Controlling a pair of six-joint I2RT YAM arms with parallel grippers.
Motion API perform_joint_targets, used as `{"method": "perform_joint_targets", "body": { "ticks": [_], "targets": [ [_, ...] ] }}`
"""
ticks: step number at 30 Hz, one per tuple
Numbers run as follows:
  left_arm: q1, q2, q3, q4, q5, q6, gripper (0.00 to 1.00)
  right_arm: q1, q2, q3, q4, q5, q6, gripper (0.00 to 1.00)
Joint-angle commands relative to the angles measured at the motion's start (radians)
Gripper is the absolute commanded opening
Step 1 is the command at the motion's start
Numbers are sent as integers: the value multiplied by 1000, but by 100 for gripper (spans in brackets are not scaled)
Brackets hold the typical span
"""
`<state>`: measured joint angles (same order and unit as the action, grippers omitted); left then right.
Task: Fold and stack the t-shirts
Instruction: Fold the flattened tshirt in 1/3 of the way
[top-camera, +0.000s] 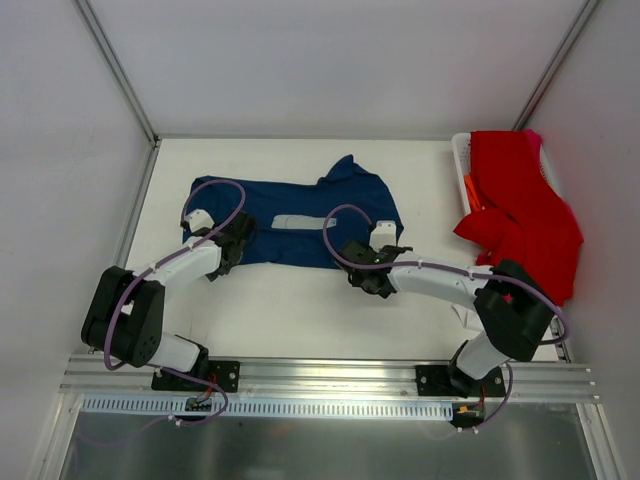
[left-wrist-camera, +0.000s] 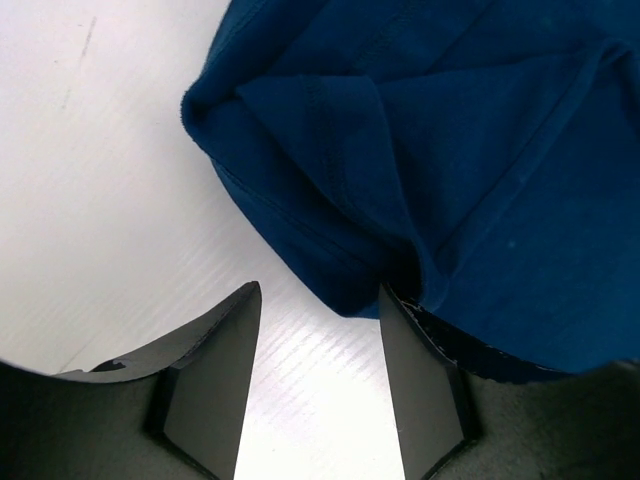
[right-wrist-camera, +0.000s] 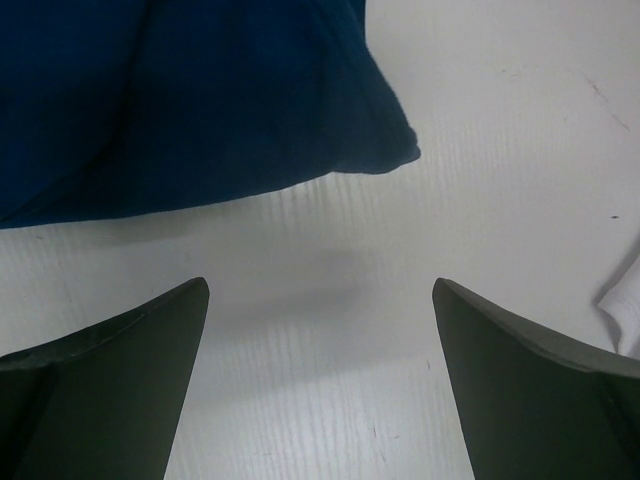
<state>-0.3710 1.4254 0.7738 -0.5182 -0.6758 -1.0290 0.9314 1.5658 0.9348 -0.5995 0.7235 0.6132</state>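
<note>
The white table (top-camera: 300, 320) carries a navy t-shirt (top-camera: 300, 205) at upper centre, spread flat and partly folded, its long axis left to right, one sleeve poking toward the top. Its pale chest patch (top-camera: 295, 222) is too small to read. A red t-shirt (top-camera: 520, 215) drapes over the basket (top-camera: 460, 160) at right. The right gripper (right-wrist-camera: 320, 290) gapes wide over bare table; the left gripper (left-wrist-camera: 320, 300) stands half-open, with the hem at one finger.
</note>
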Motion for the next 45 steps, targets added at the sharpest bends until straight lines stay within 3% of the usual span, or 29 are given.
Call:
{"method": "perform_joint_targets", "body": {
  "ticks": [1,6,20,29,34,45],
  "targets": [
    [9,-3,21,32,18,7,53,26,31,53,-59,37,46,100],
    [12,24,42,38,-10,27,59,47,43,55,-75,48,68,99],
    [49,101,111,64,-14,53,61,52,16,7,-102,70,99,99],
    [199,161,225,84,10,139,62,52,43,2,-103,79,102,99],
    [280,222,300,107,117,187,61,53,66,15,-102,80,99,99],
    [259,126,216,228,398,282,57,61,114,44,-89,60,106,99]
  ]
}}
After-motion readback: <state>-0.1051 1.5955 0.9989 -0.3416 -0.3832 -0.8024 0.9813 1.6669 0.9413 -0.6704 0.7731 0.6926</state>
